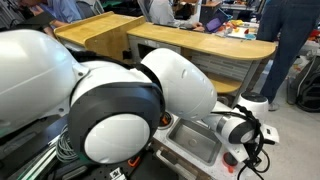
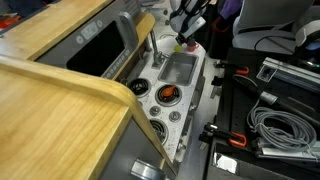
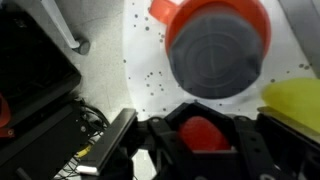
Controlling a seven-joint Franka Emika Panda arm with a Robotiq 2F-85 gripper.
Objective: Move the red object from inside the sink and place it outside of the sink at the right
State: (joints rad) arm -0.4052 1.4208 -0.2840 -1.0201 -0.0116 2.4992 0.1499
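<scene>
Over the speckled white table (image 3: pixel 140 60), off to the side of the sink (image 1: pixel 195 140): claw (image 3: pixel 205 140) clamped narrow on the red object (image 3: pixel 203 130).
Just ahead of the claw in the wrist view, an orange cup with a grey top, near enough to be knocked on the way down; at the right edge, a yellow thing (image 3: pixel 295 105), also near. Looks to need only a bare patch of table short of both. Held dead centre between the fingers; long axis not to be told, too much hidden.

Sink (image 1: pixel 196 146) matt metal; counter (image 1: pixel 210 42) smooth wood; arm shell (image 1: pixel 185 85) glossy plastic.
</scene>
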